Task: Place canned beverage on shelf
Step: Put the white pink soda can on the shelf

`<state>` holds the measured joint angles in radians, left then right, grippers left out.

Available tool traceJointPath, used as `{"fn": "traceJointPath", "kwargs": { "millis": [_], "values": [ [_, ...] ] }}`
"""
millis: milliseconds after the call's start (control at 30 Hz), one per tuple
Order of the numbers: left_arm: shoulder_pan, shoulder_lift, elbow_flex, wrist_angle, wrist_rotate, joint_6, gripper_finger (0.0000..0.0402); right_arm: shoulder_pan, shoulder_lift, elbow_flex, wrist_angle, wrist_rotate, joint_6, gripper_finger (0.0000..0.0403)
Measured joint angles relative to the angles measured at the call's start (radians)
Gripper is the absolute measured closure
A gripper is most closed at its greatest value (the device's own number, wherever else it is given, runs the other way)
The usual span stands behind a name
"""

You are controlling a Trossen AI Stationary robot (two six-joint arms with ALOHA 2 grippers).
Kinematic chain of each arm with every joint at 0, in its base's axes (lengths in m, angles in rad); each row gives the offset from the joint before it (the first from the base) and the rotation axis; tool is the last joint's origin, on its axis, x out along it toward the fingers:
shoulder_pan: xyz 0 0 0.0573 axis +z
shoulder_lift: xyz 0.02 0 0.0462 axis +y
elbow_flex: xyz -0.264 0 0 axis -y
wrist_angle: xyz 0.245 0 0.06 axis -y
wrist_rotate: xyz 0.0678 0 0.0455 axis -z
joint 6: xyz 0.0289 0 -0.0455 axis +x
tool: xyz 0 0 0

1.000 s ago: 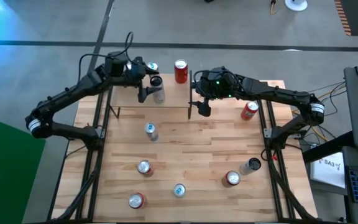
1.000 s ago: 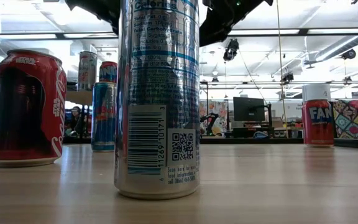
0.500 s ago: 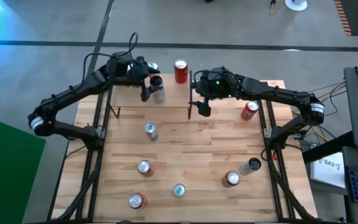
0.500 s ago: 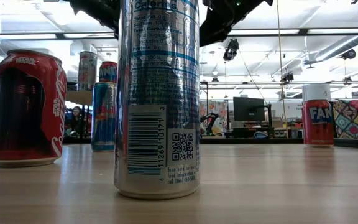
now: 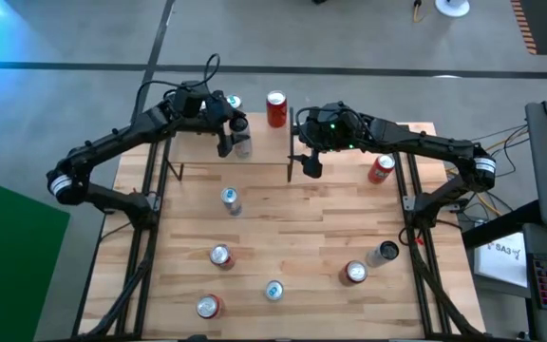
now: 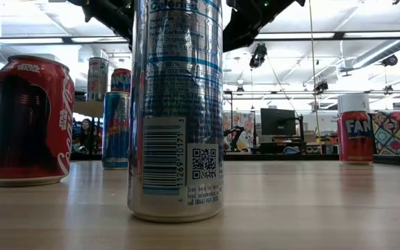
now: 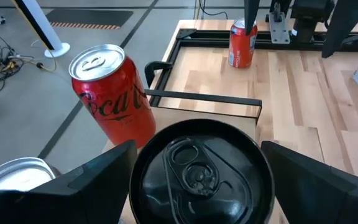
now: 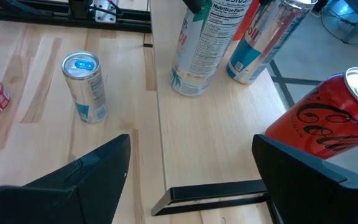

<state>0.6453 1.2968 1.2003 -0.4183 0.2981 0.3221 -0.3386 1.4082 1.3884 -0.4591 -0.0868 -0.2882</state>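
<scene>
**benchbot:** ok, going L to R in the overhead. left gripper (image 5: 233, 134) sits upper left of centre, over the shelf (image 5: 198, 147), around a tall can with a black lid (image 5: 240, 136). Its wrist cam looks straight down on that lid (image 7: 199, 168) with one dark finger (image 7: 79, 183) on each side. Fingers are spread wide either side of the can; can't tell if the pads actually touch it, but imo it's just come down around it and is starting to close.

**can_stacker:** and where's the can itself?

**benchbot:** standing on the shelf board already, upper left area, next to a blue/silver can (image 5: 233, 102). A red cola can (image 5: 276, 108) is just right of those at the shelf's back edge.

**can_stacker:** so the step is prob the grip?

**benchbot:** that's my read. To do it well: centre the fingers, then close gently, no sideways drift, bc the neighbours are close and a tall can tips easy.

**can_stacker:** right arm?

**benchbot:** right gripper (image 5: 310, 163) hangs just right of centre, at the shelf's right end, fingers apart, holding nothing. Its cam shows bare shelf wood (image 8: 210, 137) between them. Fine to wait there, tbh, as long as it keeps off the red can.
</scene>
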Motion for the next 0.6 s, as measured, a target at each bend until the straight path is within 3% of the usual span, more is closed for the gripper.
{"fn": "traceJointPath", "kwargs": {
  "millis": [233,467,600],
  "values": [
    [0.000,-0.005,0.000,0.001,-0.005,-0.032,0.0106,0.000,0.000,0.000,0.000,0.000,0.000,0.0077],
    [-0.002,-0.007,0.000,-0.008,-0.099,-0.083,0.0158,0.000,0.000,0.000,0.000,0.000,0.000,0.0077],
    [-0.002,-0.007,0.000,-0.009,-0.104,-0.095,0.0159,0.000,0.000,0.000,0.000,0.000,0.000,0.0077]
  ]
}}
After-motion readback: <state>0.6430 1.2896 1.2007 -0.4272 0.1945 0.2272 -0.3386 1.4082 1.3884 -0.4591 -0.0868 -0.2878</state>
